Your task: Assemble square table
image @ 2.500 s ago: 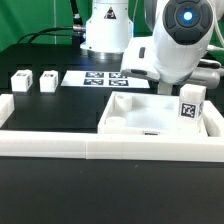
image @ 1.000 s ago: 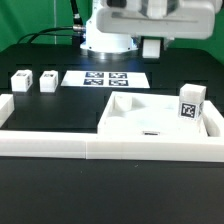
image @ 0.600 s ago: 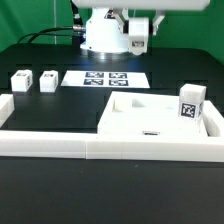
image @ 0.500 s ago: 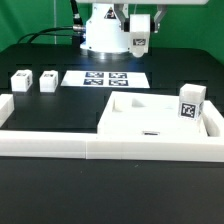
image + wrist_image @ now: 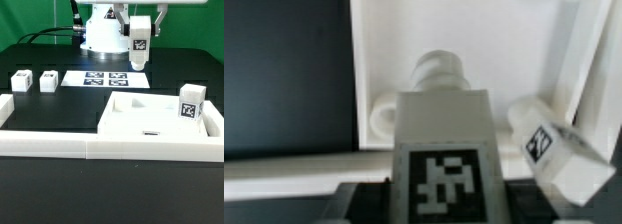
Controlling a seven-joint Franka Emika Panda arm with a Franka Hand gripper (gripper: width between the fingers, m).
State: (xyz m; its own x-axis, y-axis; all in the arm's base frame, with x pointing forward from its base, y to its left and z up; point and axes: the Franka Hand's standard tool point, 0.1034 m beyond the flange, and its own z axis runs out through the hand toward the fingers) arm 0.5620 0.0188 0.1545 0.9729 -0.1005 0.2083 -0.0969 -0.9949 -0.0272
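Vs the earliest frame, arm is no longer looming low over the slab at the exterior view's right. The tool (image 5: 140, 47) is now hanging high over the slab, in front of the robot base (image 5: 104, 30), w/ the held leg block (image 5: 140, 44) in it. Tool is gripping this block btwn both fingers, jaws part closed on its sides. Block is hanging upright, tag facing the camera, well clear of the worktop (image 5: 60, 112) and roughly over the slab.

Square slab (image 5: 150, 122) is lying recessed side up on the worktop, just behind the border wall (image 5: 60, 147). Second leg block (image 5: 191, 104) is standing upright on the slab's corner at the exterior view's right. Third leg block (image 5: 20, 82) and fourth leg block (image 5: 48, 80) are sitting side by side, not touching, at the exterior view's left, near the marker board.

Wrist view: held leg block (image 5: 438, 130) is filling the middle, tag toward the lens. White shapes behind it are blurry but can still be told apart.
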